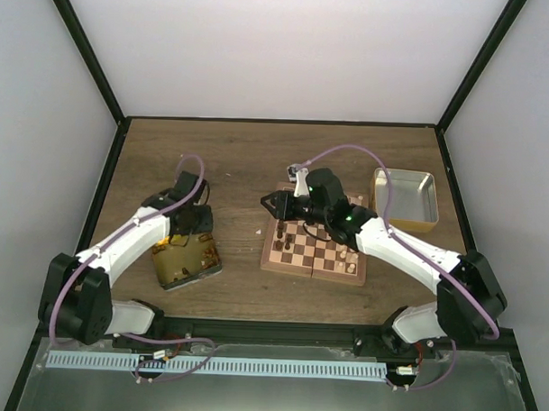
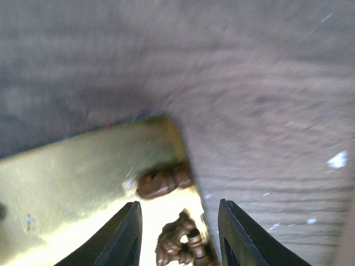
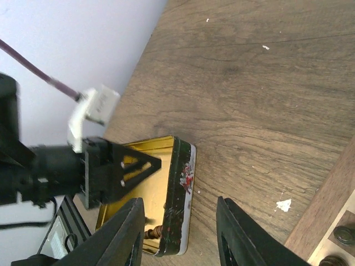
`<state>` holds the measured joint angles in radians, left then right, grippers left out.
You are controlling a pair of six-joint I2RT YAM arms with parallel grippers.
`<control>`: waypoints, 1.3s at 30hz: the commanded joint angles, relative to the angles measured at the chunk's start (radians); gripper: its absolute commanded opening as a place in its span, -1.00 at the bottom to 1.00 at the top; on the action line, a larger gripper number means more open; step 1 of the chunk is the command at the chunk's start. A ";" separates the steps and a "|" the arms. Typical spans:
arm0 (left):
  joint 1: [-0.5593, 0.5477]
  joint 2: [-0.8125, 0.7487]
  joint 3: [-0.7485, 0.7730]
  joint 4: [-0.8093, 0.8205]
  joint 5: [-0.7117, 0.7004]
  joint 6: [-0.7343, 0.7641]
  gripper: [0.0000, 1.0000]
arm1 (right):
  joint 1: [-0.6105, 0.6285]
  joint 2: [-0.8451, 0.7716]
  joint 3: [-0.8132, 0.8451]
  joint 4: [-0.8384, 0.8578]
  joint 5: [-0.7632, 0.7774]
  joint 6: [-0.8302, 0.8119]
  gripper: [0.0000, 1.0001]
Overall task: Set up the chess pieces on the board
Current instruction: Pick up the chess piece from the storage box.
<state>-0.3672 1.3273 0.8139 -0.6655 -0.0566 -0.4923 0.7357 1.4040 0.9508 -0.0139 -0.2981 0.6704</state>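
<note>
I am hanging my left hand (image 2: 178, 221) over the shiny gold rectangular tin (image 2: 83, 183), which is lying on the brown wooden surface (image 2: 266, 100) well to the left of the board. Its fingers (image 2: 125, 238) are standing apart, and a dark brown wooden chess piece (image 2: 177, 244) is lying loose between them on the tin's floor (a second dark one (image 2: 163, 182) is lying just beyond it, near the tin's corner). I am holding my right hand (image 3: 178, 202) above the bare surface beside the far left corner of the square checkered wooden chessboard (image 1: 318, 252), its fingers (image 3: 125, 238) parted with nothing between them. A few dark chessmen (image 1: 284, 229) are standing on the board near its left edge, too small for me to count. A silver rectangular tin (image 1: 405, 199) is sitting off to the board's right.
</note>
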 commanded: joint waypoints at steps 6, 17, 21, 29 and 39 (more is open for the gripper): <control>-0.019 0.000 0.235 -0.037 0.009 0.413 -0.12 | 0.008 -0.124 -0.038 0.023 0.032 -0.041 -0.24; -0.011 0.094 0.114 -0.082 -0.070 0.828 -0.19 | 0.005 -0.183 -0.039 -0.013 0.101 -0.058 -0.22; -0.011 0.112 0.110 -0.104 -0.088 0.842 -0.19 | 0.005 -0.170 -0.029 -0.028 0.099 -0.063 -0.22; -0.015 0.116 0.065 -0.105 -0.053 0.880 -0.18 | 0.005 -0.149 -0.017 -0.039 0.101 -0.060 -0.22; -0.017 0.226 0.074 -0.038 -0.042 0.906 -0.20 | 0.004 -0.132 0.006 -0.058 0.108 -0.072 -0.21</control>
<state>-0.3805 1.5238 0.8806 -0.7406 -0.1246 0.3813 0.7357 1.2629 0.9161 -0.0483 -0.2115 0.6178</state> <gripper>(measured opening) 0.407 0.394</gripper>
